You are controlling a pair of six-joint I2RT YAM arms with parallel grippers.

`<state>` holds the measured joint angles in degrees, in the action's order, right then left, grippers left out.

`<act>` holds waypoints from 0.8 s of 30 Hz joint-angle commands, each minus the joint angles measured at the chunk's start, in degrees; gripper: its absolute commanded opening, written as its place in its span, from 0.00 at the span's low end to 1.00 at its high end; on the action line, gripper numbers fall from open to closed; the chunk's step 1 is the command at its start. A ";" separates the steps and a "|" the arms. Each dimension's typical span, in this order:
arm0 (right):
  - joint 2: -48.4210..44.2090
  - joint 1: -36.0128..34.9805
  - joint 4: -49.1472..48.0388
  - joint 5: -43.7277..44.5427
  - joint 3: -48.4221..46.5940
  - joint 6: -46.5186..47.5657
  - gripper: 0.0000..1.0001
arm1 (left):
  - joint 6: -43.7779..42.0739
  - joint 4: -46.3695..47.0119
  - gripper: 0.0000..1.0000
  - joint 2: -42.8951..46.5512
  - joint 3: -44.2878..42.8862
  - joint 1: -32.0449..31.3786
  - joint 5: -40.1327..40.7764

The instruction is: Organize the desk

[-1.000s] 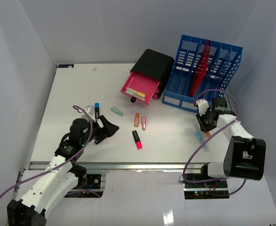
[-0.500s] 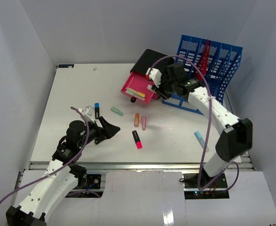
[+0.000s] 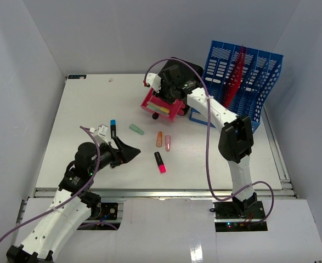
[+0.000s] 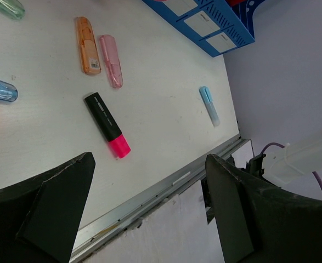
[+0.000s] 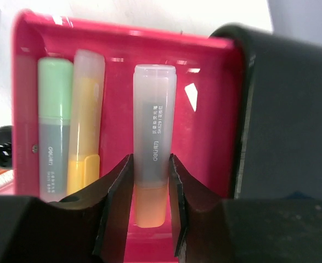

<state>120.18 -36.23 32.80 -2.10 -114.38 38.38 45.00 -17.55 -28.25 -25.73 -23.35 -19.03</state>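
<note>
The desk (image 3: pixel 84 109) is a white tabletop with a metal front rail (image 4: pixel 150 194). My right gripper (image 5: pixel 150 164) is shut on an orange highlighter (image 5: pixel 153 126) with a frosted cap, held over the open pink drawer (image 5: pixel 210 109). In the top view this gripper (image 3: pixel 169 87) is above the drawer (image 3: pixel 163 107). A green highlighter (image 5: pixel 55 120) and a yellow one (image 5: pixel 84 120) lie in the drawer. My left gripper (image 3: pixel 129 149) is open and empty above the desk's front left; the wrist view shows it (image 4: pixel 150 161) over the rail.
Loose on the desk: black-pink marker (image 3: pixel 159 162), orange (image 3: pixel 159 138), pink (image 3: pixel 167 142), green (image 3: pixel 136 129) and blue-capped (image 3: pixel 112 129) highlighters, and a light blue one (image 4: pixel 209 106). A black drawer unit (image 3: pixel 180 74) and a blue file rack (image 3: pixel 240 82) stand at the back.
My right arm has swung from the desk's right side across to the pink drawer, carrying the orange highlighter. My left arm has hardly moved.
</note>
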 commanded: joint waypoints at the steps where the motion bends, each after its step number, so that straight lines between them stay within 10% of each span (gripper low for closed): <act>1: -0.23 0.06 -0.37 3.54 -1.63 0.44 0.49 | 0.22 -0.99 0.93 -1.56 -1.60 0.20 -1.67; 15: -33.43 11.19 11.51 -18.91 26.07 -3.37 0.67 | -6.88 -0.93 0.93 -8.16 -4.57 0.23 -1.28; 24: -56.40 29.27 12.07 -0.97 68.19 0.89 0.89 | -7.08 2.00 0.93 -9.91 -3.08 0.24 -2.04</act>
<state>66.93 -12.97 42.20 -11.25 -57.31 36.55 38.80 -18.30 -38.16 -28.23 -23.35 -20.05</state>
